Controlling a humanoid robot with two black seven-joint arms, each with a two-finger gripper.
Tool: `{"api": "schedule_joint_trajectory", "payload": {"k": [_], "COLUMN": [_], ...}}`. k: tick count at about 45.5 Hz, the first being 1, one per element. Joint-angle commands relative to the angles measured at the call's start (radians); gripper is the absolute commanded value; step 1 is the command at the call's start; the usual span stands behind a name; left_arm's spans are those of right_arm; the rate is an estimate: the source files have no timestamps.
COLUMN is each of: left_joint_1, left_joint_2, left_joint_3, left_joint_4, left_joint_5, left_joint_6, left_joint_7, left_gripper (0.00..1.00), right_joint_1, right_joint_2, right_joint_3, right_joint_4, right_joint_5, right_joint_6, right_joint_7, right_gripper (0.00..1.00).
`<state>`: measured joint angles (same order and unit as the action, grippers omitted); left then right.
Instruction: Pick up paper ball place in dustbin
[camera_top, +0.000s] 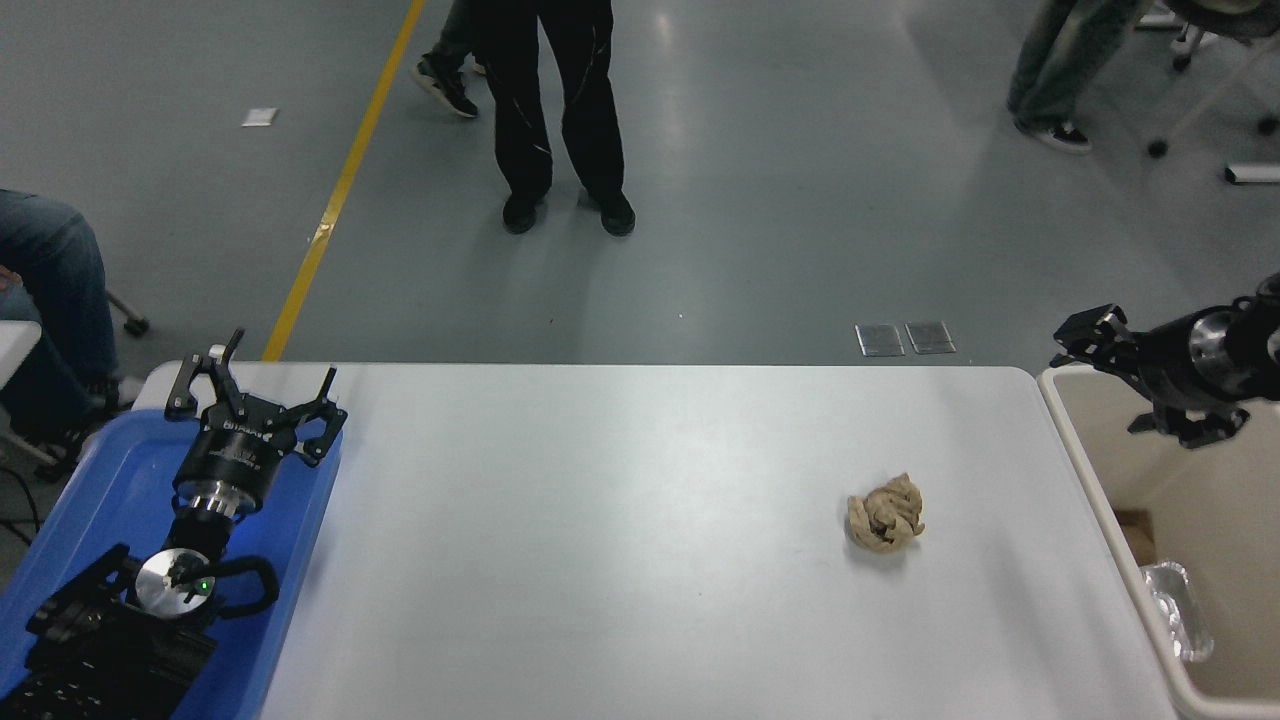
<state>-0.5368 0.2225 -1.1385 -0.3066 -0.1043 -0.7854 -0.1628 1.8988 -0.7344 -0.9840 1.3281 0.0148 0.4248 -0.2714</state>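
Observation:
The paper ball (885, 512), a tan-brown crumpled wad, lies on the white table (620, 540) right of the middle. The beige dustbin (1086, 470) stands against the table's right end. My right gripper (1106, 380) comes in from the right edge, raised above the dustbin's far left corner and pointing left. It is open and empty, well apart from the ball, up and to the right of it. My left gripper (252, 388) is parked open over the blue tray at the lower left.
A shallow blue tray (95, 470) sits under the left arm. A silvery crinkled wrapper (1176, 612) lies inside the dustbin. People stand on the floor beyond the table's far edge; a seated person's leg (50, 270) is at the left.

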Motion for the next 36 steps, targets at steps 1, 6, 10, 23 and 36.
{"api": "schedule_joint_trajectory", "payload": {"k": [1, 6, 10, 23, 36], "left_joint_1": [0.000, 0.000, 0.001, 0.001, 0.001], "left_joint_2": [0.001, 0.001, 0.001, 0.001, 0.001], "left_joint_3": [0.000, 0.000, -0.001, -0.001, -0.001], "left_joint_4": [0.000, 0.000, 0.000, 0.001, 0.000], "left_joint_5": [0.000, 0.000, 0.000, 0.000, 0.000], "left_joint_6": [0.000, 0.000, 0.000, 0.000, 0.000], "left_joint_7": [0.000, -0.001, -0.001, -0.001, -0.001], "left_gripper": [0.99, 0.99, 0.99, 0.99, 0.99], "right_joint_1": [0.431, 0.563, 0.669, 0.790, 0.655], "right_joint_2": [0.021, 0.036, 0.059, 0.099, 0.130], "right_joint_3": [-0.183, -0.183, -0.177, -0.070, -0.070], "right_joint_4": [0.350, 0.417, 0.417, 0.417, 0.413], "right_joint_5": [-0.004, -0.001, 0.001, 0.037, 0.025], "right_joint_6": [0.164, 0.279, 0.361, 0.361, 0.361], "right_joint_7": [0.003, 0.000, -0.008, -0.014, -0.014], "right_gripper": [1.00, 1.00, 1.00, 1.00, 1.00]}}
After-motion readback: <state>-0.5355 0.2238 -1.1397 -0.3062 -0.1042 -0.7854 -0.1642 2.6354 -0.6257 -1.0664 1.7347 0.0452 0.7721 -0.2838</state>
